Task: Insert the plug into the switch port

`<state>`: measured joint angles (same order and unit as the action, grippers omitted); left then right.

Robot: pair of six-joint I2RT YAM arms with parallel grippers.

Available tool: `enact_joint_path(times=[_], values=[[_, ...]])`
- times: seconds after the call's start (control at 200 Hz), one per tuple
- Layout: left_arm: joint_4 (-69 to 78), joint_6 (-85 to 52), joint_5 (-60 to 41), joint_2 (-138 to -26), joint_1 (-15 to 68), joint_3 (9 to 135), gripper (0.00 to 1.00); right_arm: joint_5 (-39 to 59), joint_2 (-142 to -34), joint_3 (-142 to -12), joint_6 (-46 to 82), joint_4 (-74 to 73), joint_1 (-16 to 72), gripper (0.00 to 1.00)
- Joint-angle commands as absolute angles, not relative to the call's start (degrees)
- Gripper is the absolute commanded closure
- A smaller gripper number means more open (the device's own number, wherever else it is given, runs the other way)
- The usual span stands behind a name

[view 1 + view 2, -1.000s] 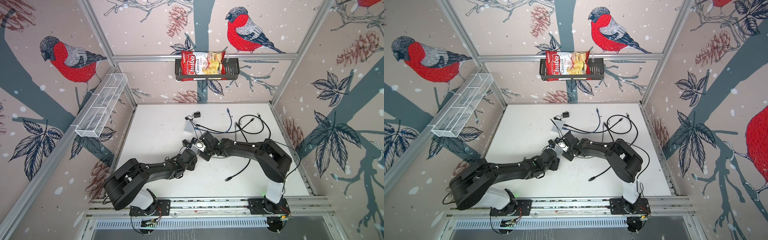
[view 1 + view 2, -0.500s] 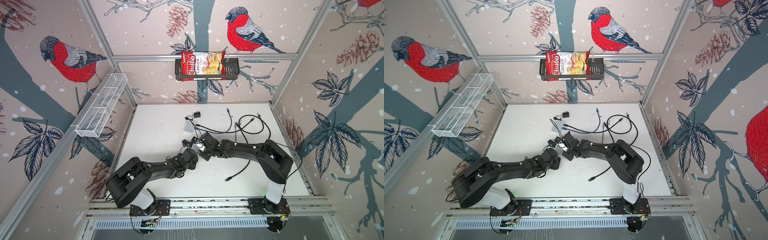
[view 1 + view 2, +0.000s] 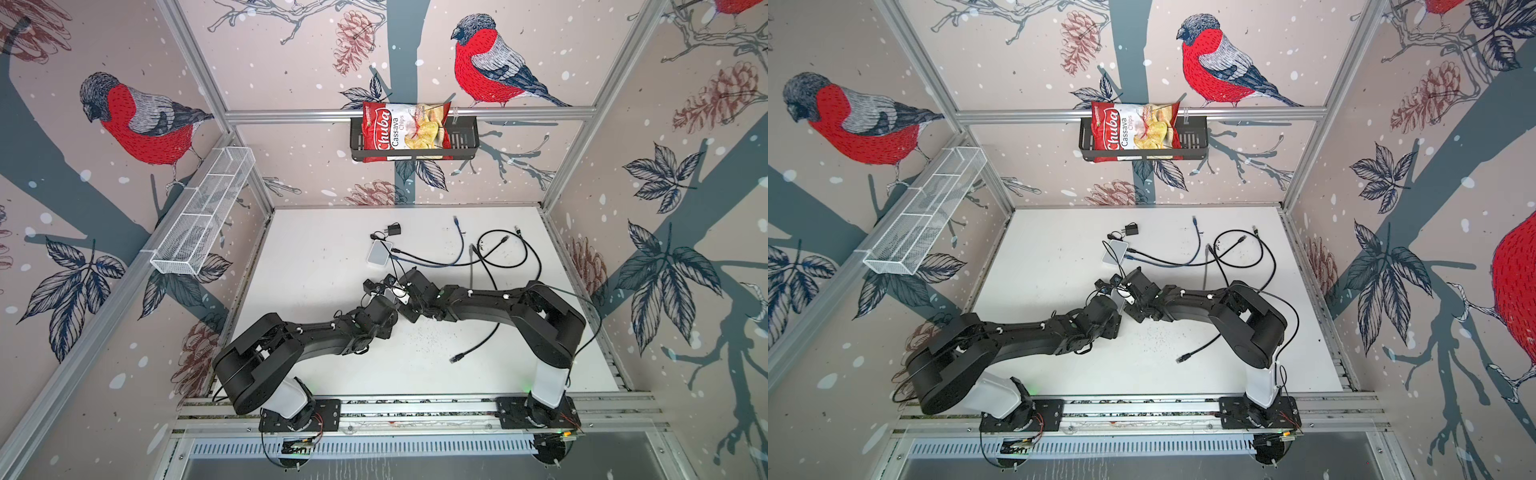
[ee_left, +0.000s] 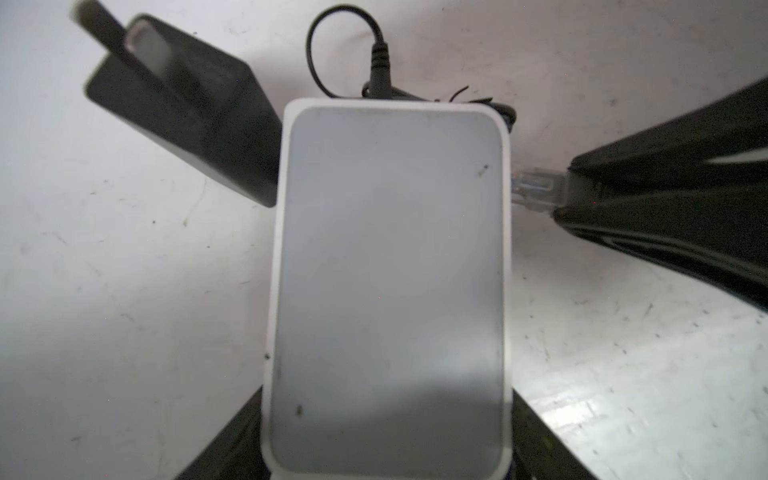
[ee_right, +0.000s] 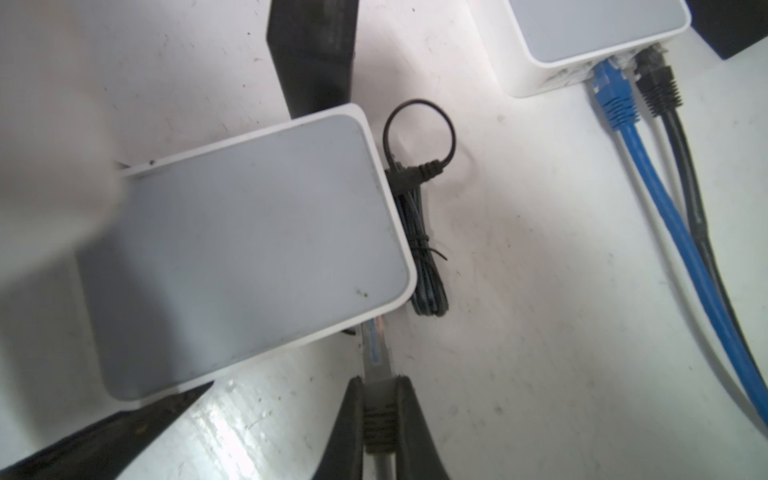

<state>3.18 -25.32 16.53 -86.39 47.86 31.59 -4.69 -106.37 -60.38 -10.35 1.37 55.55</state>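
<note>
Top view: both arms meet mid-tabletop (image 3: 316, 266) at the switch (image 3: 394, 291).

Left wrist: left fingers (image 4: 536, 440) wide, straddling the switch (image 4: 388, 286); plug (image 4: 536, 189) at its side edge.

Right wrist: right fingers (image 5: 351, 419) pinch the plug (image 5: 374, 353), long axis pointing into the switch (image 5: 249, 249) port face, tip at the edge.
</note>
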Motion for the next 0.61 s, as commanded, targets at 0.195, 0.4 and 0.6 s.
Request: enact_joint_path(times=[0.195, 0.4, 0.6], values=[[2.68, -12.28, -8.36, -89.46, 51.87, 32.94, 0.39, 11.65, -104.41, -57.53, -32.09, -17.14, 58.48, 1.00], [2.77, -10.27, -9.09, -89.82, 53.48, 33.33, 0.39, 14.91, -104.97, -56.71, -35.61, -18.02, 58.71, 1.00], [2.39, -9.89, -10.20, -88.78, 53.88, 32.87, 0.39, 17.38, -105.26, -55.66, -41.42, -16.24, 58.36, 1.00]])
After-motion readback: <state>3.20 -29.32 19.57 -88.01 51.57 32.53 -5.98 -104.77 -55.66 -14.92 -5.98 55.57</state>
